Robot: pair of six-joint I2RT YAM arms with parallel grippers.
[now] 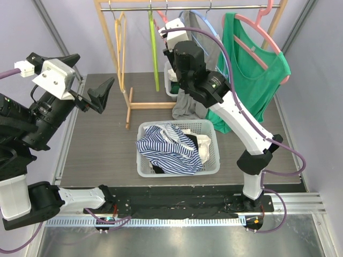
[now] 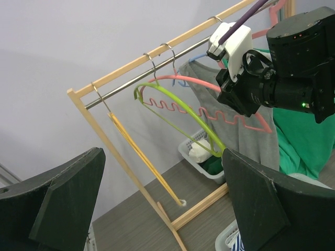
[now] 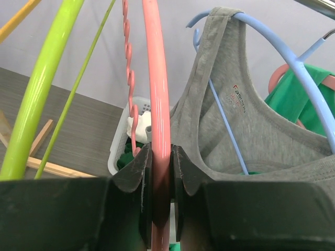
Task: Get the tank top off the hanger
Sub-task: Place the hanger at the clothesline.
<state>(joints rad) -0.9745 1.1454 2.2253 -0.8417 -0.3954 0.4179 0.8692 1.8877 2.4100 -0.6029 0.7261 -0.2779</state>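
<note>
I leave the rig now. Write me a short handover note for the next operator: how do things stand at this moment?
Right gripper: shut on the empty pink hanger.
Left gripper: open, holding nothing, away from the rack.
Gray tank top hangs on the blue hanger; green tank top on a second pink hanger.
Done: the striped top is off and in the basket.
Left: probably release the empty hanger.

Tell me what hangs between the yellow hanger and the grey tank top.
Left wrist view: a green hanger and a bare pink hanger; right wrist view shows the right gripper clamping the pink one.
</note>
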